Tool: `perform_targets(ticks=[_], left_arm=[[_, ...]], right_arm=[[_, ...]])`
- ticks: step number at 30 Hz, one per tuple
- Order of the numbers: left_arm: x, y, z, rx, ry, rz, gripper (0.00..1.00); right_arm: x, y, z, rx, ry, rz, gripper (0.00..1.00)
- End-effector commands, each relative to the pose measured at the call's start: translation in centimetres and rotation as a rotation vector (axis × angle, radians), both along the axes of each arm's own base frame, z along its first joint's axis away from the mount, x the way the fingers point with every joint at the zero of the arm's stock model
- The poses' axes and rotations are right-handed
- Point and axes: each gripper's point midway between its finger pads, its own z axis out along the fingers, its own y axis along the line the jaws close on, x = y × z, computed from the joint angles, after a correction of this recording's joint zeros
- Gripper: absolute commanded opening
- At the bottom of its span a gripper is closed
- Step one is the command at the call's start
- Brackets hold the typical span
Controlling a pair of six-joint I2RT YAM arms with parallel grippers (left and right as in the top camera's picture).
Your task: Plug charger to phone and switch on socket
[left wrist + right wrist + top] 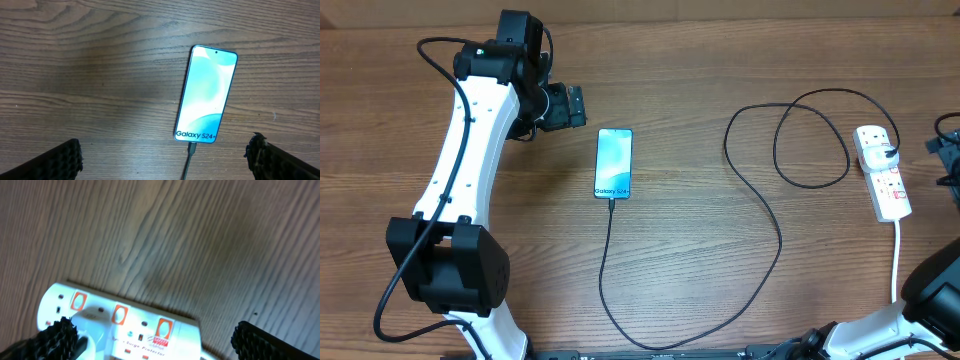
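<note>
The phone (613, 163) lies flat on the wooden table, its screen lit. In the left wrist view the phone (206, 95) has the charger's connector (191, 148) seated in its bottom edge. The black charger (765, 215) cable loops across the table to a plug (886, 152) in the far end of the white socket (882, 175). My left gripper (580, 105) hovers open to the left of the phone, and its fingers (60, 160) hold nothing. My right gripper (948, 165) is open just right of the socket (145, 330), fingers (265, 342) empty.
The socket's thick white cord (897, 255) runs toward the table's front edge. The charger cable makes a wide loop (650, 343) near the front and a smaller coil (810, 140) left of the socket. Bare wood surrounds the phone.
</note>
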Motion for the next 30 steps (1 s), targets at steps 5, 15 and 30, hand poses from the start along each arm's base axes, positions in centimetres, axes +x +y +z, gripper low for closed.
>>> perform_targets(ticks=[5, 15, 30], left_arm=[[0.1, 0.3, 0.8, 0.007, -0.022, 0.007, 1.00], [0.1, 0.3, 0.8, 0.007, -0.022, 0.007, 1.00], [0.1, 0.3, 0.8, 0.007, -0.022, 0.007, 1.00]], right_arm=[[0.1, 1.0, -1.3, 0.053, 0.010, 0.036, 1.00], [-0.5, 1.5, -3.5, 0.079, 0.029, 0.011, 1.00], [-1.0, 0.7, -5.9, 0.021, 0.063, 0.035, 1.00]])
